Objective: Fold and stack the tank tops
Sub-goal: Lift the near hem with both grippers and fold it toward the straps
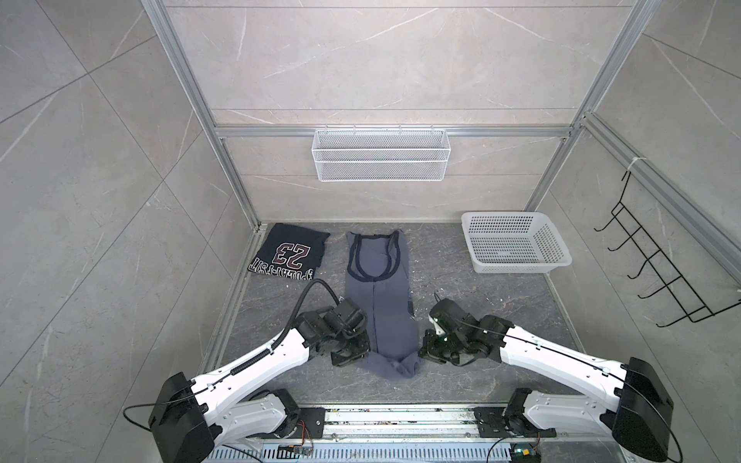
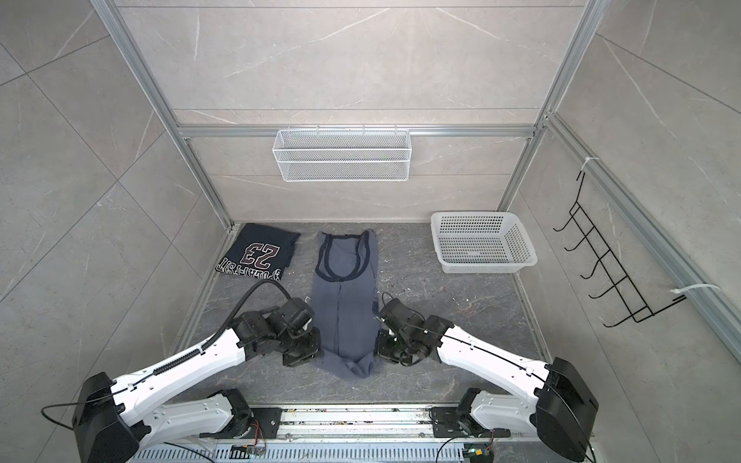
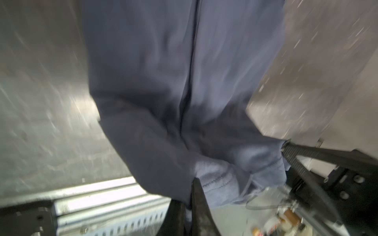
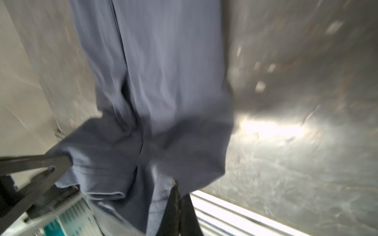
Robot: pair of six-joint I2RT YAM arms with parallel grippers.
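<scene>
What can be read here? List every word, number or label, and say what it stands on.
"23": large outlined digits, upside down in both top views, on the folded navy tank top.
Row of outlined letters beside it on that top: too small to read.
On the slate-blue tank top: no text showing.

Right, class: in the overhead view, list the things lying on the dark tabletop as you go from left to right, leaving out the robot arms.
From the left: navy tank top printed 23 → slate-blue tank top → white plastic basket.
</scene>
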